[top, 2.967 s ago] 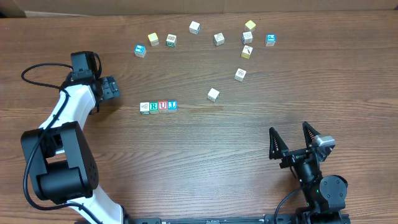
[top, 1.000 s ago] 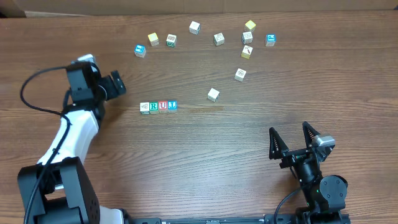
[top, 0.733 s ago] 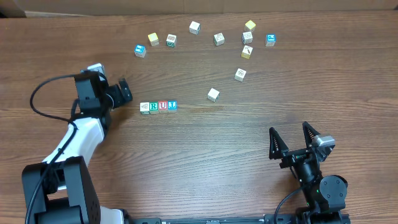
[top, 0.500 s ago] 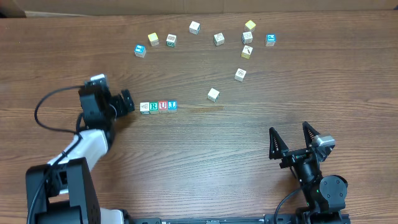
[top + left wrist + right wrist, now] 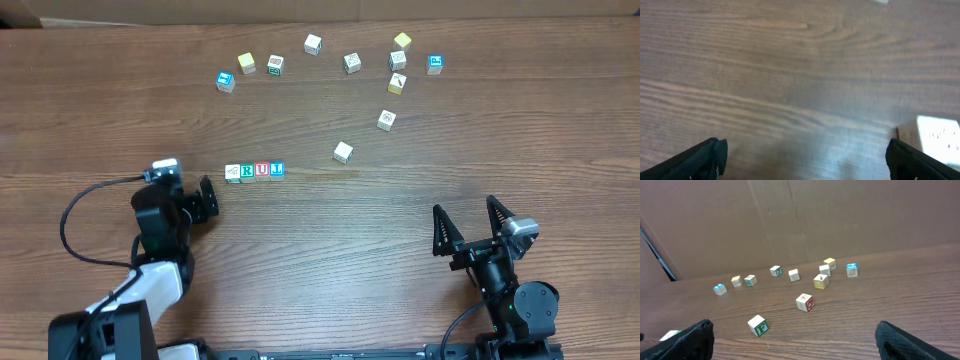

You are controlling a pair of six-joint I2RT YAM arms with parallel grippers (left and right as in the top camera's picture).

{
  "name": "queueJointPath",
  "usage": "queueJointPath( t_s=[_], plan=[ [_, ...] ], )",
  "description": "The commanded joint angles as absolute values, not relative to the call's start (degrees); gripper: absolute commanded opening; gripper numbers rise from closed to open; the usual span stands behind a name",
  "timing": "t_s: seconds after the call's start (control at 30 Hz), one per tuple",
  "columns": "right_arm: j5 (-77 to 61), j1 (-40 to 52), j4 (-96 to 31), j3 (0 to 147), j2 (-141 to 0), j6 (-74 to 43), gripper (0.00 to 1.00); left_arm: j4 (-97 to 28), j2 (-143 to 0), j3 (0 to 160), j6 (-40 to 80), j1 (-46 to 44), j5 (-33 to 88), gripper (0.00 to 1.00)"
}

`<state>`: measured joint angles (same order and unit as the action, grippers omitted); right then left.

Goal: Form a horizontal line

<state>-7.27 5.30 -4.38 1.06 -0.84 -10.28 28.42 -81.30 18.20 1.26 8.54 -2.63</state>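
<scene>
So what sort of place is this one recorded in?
Probably a robot lab test bench, not a home: a wood-grain table with the left arm and right arm at its near edge, toy letter cubes, and a cardboard backdrop.

A wooden table [image 5: 330, 260] fills the frame, a cardboard wall [image 5: 790, 215] behind it. Loose cubes scatter across the upper middle: a blue-topped cube [image 5: 225, 80] at upper left, a yellow cube [image 5: 246, 63] just right of it, a white cube [image 5: 313, 43] top centre, a blue-edged cube [image 5: 435, 64] at upper right, a pale cube [image 5: 343, 152] alone lower, near centre.
</scene>
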Motion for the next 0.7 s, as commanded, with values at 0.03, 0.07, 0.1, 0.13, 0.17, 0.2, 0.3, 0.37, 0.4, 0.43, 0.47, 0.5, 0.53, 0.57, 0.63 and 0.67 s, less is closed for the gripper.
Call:
queueJointPath(
  t_s=[0.03,0.07,0.1,0.13,0.17,0.2,0.3,0.37,0.4,0.43,0.47,0.5,0.53,0.57,0.63,0.67],
  plan=[
    [-7.6,5.5,-4.2,0.4,-0.1,-10.4,1.0,28.8,-79.3,15.5,-1.3,8.4,-3.6,0.99],
    [-7.6,5.5,-4.2,0.4,-0.1,-10.4,1.0,28.8,-79.1,15.2,-1.3,8.4,-3.4,1.0],
    [-7.6,5.5,-4.2,0.4,-0.1,-10.4,1.0,28.8,-79.0,15.0,-1.3,8.4,-3.3,0.99],
    [-7.6,5.5,-4.2,0.4,-0.1,-10.4,1.0,28.8,-79.0,14.9,-1.3,8.4,-3.1,1.0],
    [-7.6,5.5,-4.2,0.4,-0.1,-10.4,1.0,28.8,-79.0,14.7,-1.3,8.4,-3.0,1.0],
    [-7.6,5.5,-4.2,0.4,-0.1,-10.4,1.0,28.7,-78.9,14.4,-1.3,8.4,-2.9,0.99],
    [-7.6,5.5,-4.2,0.4,-0.1,-10.4,1.0,28.3,-79.0,13.2,-1.3,8.4,-2.9,1.0],
    [-7.6,5.5,-4.2,0.4,-0.1,-10.4,1.0,28.6,-78.9,12.3,-1.3,8.4,-3.0,1.0],
    [-7.6,5.5,-4.2,0.4,-0.1,-10.4,1.0,28.6,-78.9,12.0,-1.3,8.4,-3.1,1.0],
    [-7.6,5.5,-4.2,0.4,-0.1,-10.4,1.0,28.6,-78.9,11.8,-1.3,8.4,-3.2,1.0],
    [-7.6,5.5,-4.2,0.4,-0.1,-10.4,1.0,28.5,-78.9,11.4,-1.3,8.4,-3.2,1.0],
    [-7.6,5.5,-4.2,0.4,-0.1,-10.4,1.0,28.1,-78.9,11.1,-1.3,8.4,-3.2,0.99],
    [-7.6,5.5,-4.2,0.4,-0.1,-10.4,1.0,27.4,-78.9,10.5,-1.1,8.4,-3.3,0.99],
    [-7.6,5.5,-4.2,0.4,-0.1,-10.4,1.0,26.8,-78.9,9.8,0.6,8.4,-4.3,1.0],
    [-7.6,5.5,-4.2,0.4,-0.1,-10.4,1.0,25.1,-78.9,8.0,5.0,8.5,-7.4,0.99],
    [-7.6,5.5,-4.2,0.4,-0.1,-10.4,1.0,24.2,-78.9,7.0,6.9,8.6,-8.9,0.99]
  ],
)
